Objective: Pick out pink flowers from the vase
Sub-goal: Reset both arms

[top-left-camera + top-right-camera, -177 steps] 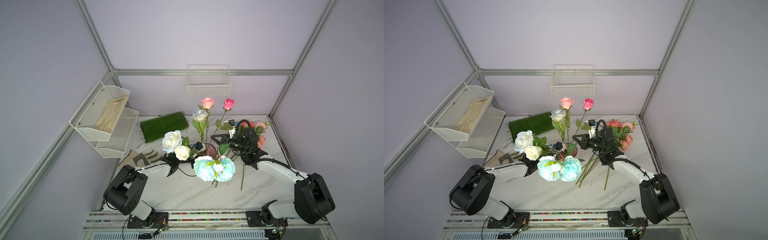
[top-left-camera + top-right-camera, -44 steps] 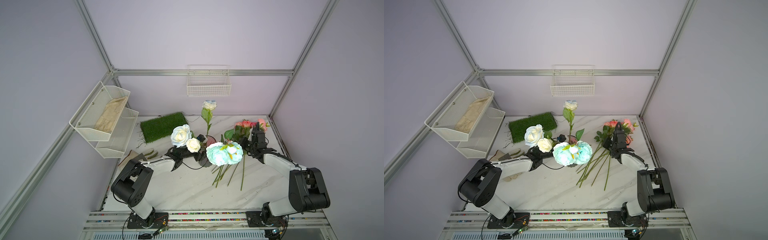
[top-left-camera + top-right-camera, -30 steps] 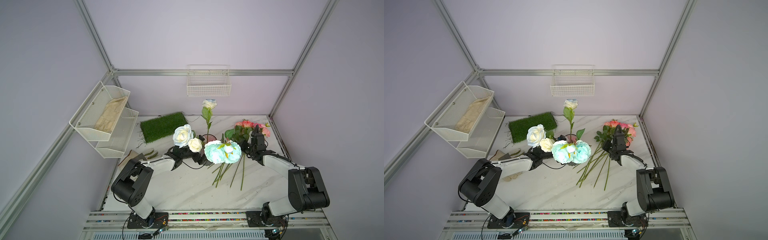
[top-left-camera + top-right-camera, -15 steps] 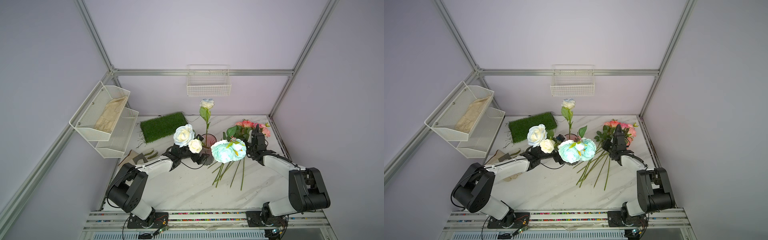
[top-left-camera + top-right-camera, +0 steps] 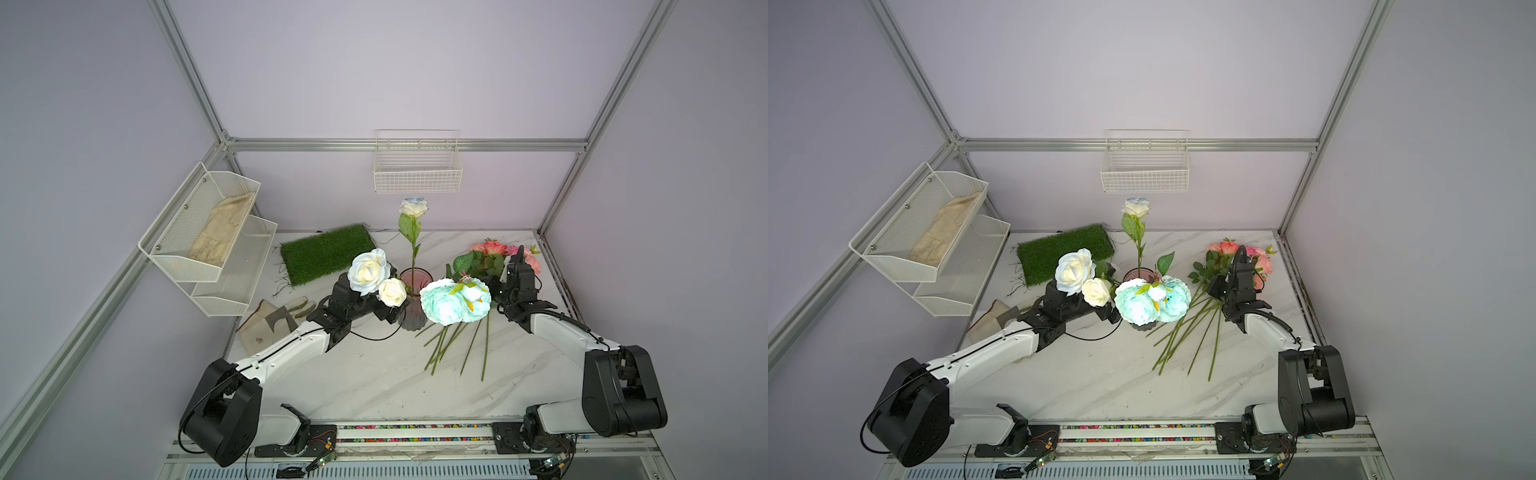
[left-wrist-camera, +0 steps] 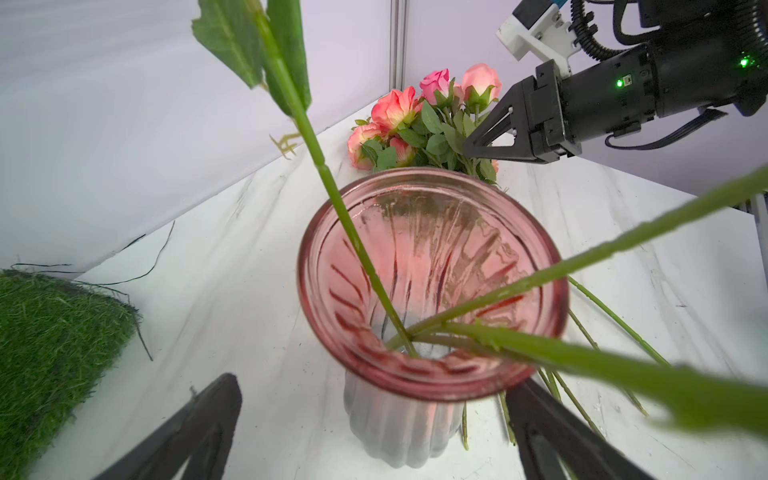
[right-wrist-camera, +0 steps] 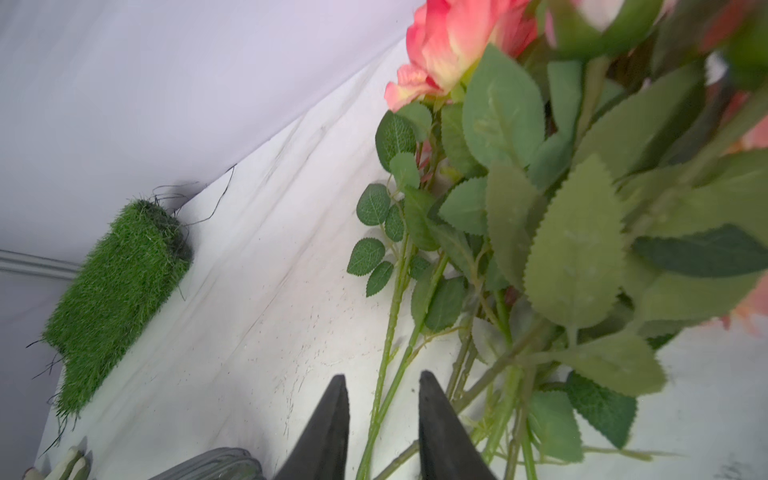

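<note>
The vase (image 6: 457, 232) is tinted smoky pink and ribbed; the flowers (image 6: 395, 110) lying on the table are coloured coral and magenta; the table (image 5: 374, 374) is veined white.

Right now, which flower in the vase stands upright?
The single pale rose on the tall stem rising straight from the vase. The two cream roses and the aqua blooms lean out low.

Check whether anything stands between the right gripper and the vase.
Yes. The aqua blooms lean out of the vase toward the right gripper and, in both top views, fill the space between them. The pink flowers lie on the table beside that gripper, their stems running under the blooms.
</note>
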Robot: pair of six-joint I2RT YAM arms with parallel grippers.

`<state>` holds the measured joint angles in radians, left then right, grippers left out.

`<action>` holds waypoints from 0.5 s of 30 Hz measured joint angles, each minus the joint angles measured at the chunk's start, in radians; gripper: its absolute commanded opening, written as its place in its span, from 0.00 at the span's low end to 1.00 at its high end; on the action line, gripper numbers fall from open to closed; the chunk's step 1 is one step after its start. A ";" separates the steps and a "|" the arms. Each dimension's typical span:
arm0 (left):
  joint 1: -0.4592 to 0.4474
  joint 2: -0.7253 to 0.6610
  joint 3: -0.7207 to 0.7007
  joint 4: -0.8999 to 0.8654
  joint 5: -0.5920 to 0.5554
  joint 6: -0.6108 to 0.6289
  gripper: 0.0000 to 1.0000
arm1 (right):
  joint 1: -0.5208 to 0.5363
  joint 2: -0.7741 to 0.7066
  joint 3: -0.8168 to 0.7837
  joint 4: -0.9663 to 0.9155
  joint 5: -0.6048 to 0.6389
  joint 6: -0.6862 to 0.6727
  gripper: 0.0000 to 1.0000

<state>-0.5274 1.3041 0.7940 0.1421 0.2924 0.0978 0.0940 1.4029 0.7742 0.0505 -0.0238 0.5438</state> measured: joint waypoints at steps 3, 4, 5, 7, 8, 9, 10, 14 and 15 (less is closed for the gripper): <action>0.005 -0.030 -0.026 -0.037 -0.016 -0.002 1.00 | -0.013 -0.007 0.004 -0.006 0.059 -0.018 0.37; 0.006 -0.038 -0.036 -0.049 -0.021 -0.004 1.00 | -0.016 -0.007 0.005 -0.009 0.076 -0.025 0.38; 0.010 -0.048 -0.050 -0.066 -0.027 -0.008 1.00 | -0.021 -0.007 0.005 -0.014 0.100 -0.034 0.39; 0.016 -0.069 -0.077 -0.099 -0.041 -0.014 1.00 | -0.027 -0.006 0.005 -0.019 0.142 -0.050 0.39; 0.022 -0.083 -0.092 -0.116 -0.050 -0.023 1.00 | -0.027 -0.005 0.006 -0.021 0.160 -0.059 0.39; 0.031 -0.100 -0.108 -0.129 -0.061 -0.033 1.00 | -0.029 -0.004 0.008 -0.021 0.179 -0.069 0.40; 0.042 -0.116 -0.122 -0.138 -0.069 -0.043 1.00 | -0.031 -0.002 0.010 -0.021 0.195 -0.077 0.40; 0.150 -0.208 -0.190 -0.163 -0.129 -0.102 1.00 | -0.032 0.012 0.010 -0.014 0.262 -0.113 0.53; 0.188 -0.224 -0.200 -0.167 -0.154 -0.115 1.00 | -0.032 0.015 0.008 -0.005 0.278 -0.126 0.62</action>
<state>-0.3397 1.0801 0.5945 -0.0250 0.1383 -0.0174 0.0624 1.4178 0.7818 0.0456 0.2546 0.4175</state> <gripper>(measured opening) 0.997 0.505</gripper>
